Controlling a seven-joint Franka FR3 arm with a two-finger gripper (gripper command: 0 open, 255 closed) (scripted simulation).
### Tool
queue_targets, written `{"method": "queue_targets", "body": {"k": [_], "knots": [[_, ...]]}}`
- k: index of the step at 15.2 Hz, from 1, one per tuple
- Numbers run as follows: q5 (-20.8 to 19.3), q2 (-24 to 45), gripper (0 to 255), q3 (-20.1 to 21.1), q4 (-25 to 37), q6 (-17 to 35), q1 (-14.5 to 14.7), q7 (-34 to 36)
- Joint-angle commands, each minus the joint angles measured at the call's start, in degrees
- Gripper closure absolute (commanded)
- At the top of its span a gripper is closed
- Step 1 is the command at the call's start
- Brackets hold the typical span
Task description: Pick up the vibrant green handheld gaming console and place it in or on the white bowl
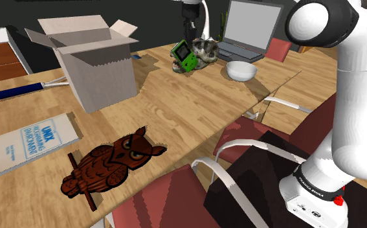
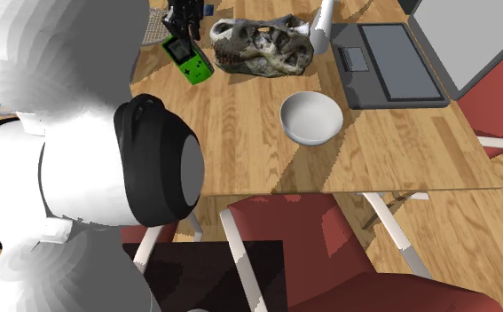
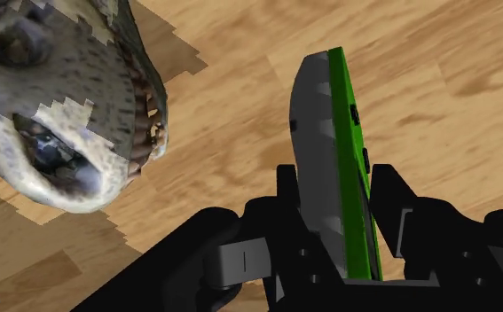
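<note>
Quick update from us: the gripper (image 3: 336, 182) is clamped on the green console (image 3: 325, 115). In the wrist view one black finger (image 3: 286, 186) presses the grey back and the other sits against the green front, so the console stands edge-on between them and pokes out well past the tips.

In the shoulder view the console (image 1: 184, 56) is tilted, with the gripper (image 1: 187, 39) coming down onto its top end. It's at the far part of the wooden table (image 1: 195, 97), just beside the dino skull (image 1: 206, 52). We can't tell whether its bottom edge is touching the wood or not, tbh.

The white bowl (image 1: 241, 70) is on the other side of the skull, towards the shoulder view's right, apart from the console and right in front of the laptop (image 1: 246, 29). Same layout in the second exterior view: console (image 2: 190, 59) under the gripper (image 2: 178, 31), skull (image 2: 263, 46) next to it, bowl (image 2: 311, 118) nearer the table edge, laptop (image 2: 391, 62) off to that view's right.

Counts, as far as we see:
- 1 console, 1 bowl, 1 skull, 1 laptop
- 1 open cardboard box (image 1: 94, 61), 1 brown owl figure (image 1: 111, 167), 1 book (image 1: 30, 144)
- at least 2 red chairs (image 2: 302, 239) by the table
</note>
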Motion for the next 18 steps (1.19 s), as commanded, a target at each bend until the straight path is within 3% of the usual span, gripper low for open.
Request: {"method": "queue_targets", "body": {"k": [1, 5, 11, 18], "knots": [[0.1, 0.7, 255, 0.0, 2.7, -2.0, -0.2, 0.0], [0.3, 2.8, 255, 0.0, 9.3, -6.4, -0.5, 0.0], [0.3, -3.9, 255, -1.8, -0.2, -3.8, -5.0, -6.6], [0.6, -7.7, 255, -4.3, -4.4, -3.3, -10.5, -14.8]]}}
